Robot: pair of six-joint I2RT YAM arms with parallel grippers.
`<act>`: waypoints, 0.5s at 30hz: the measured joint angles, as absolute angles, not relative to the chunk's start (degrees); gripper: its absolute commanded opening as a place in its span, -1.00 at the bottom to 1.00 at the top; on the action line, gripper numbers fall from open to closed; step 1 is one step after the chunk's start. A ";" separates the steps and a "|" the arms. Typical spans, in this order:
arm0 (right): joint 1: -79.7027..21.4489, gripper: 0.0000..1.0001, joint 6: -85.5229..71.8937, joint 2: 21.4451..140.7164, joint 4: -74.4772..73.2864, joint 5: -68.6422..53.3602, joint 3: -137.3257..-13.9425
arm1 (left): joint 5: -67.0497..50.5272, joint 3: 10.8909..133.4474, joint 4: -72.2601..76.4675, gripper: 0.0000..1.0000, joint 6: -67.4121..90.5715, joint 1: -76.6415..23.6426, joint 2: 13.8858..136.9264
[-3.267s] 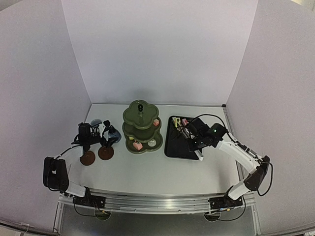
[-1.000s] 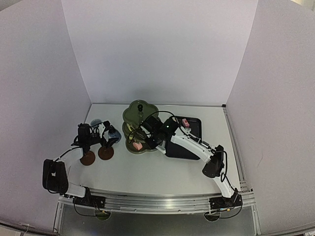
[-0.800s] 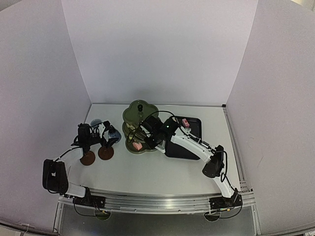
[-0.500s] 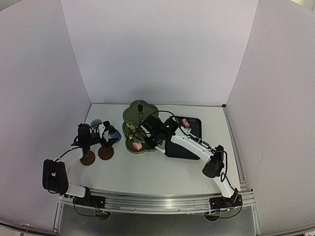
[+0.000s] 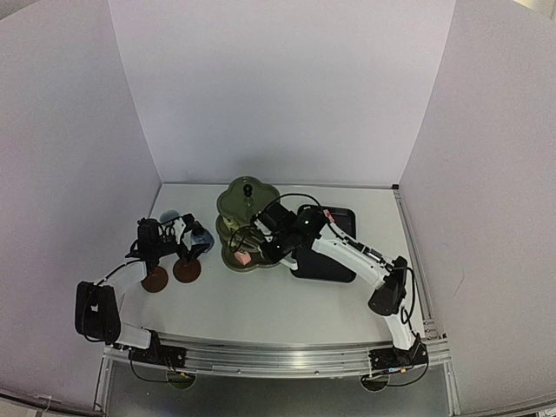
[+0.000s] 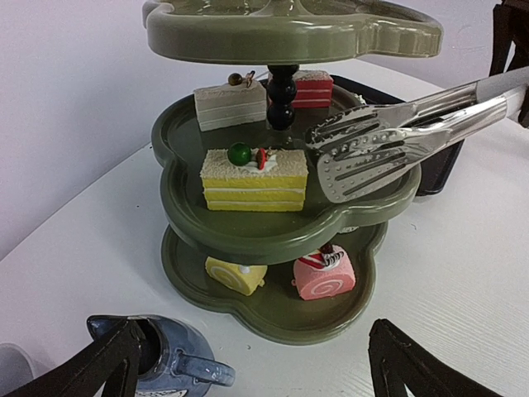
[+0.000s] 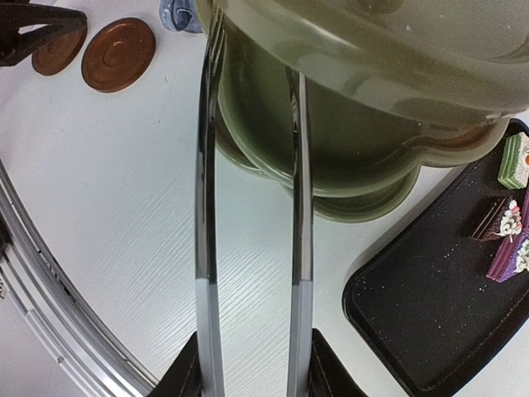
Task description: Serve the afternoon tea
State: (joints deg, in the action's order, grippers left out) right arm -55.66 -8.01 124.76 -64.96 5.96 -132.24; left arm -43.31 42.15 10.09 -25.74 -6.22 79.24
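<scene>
Olive three-tier stand (image 6: pixel 273 238) upright, cakes (image 6: pixel 254 178) on tiers, jug (image 6: pixel 173 364) nearby

One stand (image 6: pixel 248 240) with three tiers. Eight cakes (image 6: pixel 254 179) show. Three sit on the middle tier: a yellow slice (image 6: pixel 248 198), a beige slice (image 6: pixel 230 104) and a red slice (image 6: pixel 312 88). Two sit on the bottom tier: a yellow roll (image 6: pixel 235 275) and a pink roll (image 6: pixel 323 275). Three lie on the one tray (image 7: pixel 430 331): a green cake (image 7: pixel 514 160), a dark brown cake and a purple cake (image 7: pixel 511 248). Two coasters (image 7: pixel 118 54), one jug (image 6: pixel 178 364) and one cup (image 5: pixel 169 215) stand near the left edge of the table (image 5: pixel 261 313). One pair of tongs (image 6: pixel 372 153).
</scene>
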 measured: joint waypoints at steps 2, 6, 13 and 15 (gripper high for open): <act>-55.66 -0.39 -8.06 123.72 -64.84 5.43 -131.02 | -43.31 42.15 10.09 0.92 -25.74 -6.23 79.23; -55.66 -0.42 -8.45 121.25 -64.85 4.78 -127.64 | -43.27 42.15 10.07 0.92 -25.76 -6.23 79.14; -55.66 -0.42 -9.39 115.27 -64.46 4.54 -120.18 | -43.15 42.15 10.07 0.92 -25.78 -6.22 79.04; -55.66 -0.42 -9.87 112.87 -64.38 4.74 -117.62 | -42.95 42.15 10.07 0.92 -25.78 -6.22 79.02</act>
State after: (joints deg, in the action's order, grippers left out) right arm -55.66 -9.87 112.87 -64.38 4.74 -117.62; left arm -42.95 42.15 10.07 -25.78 -6.22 79.02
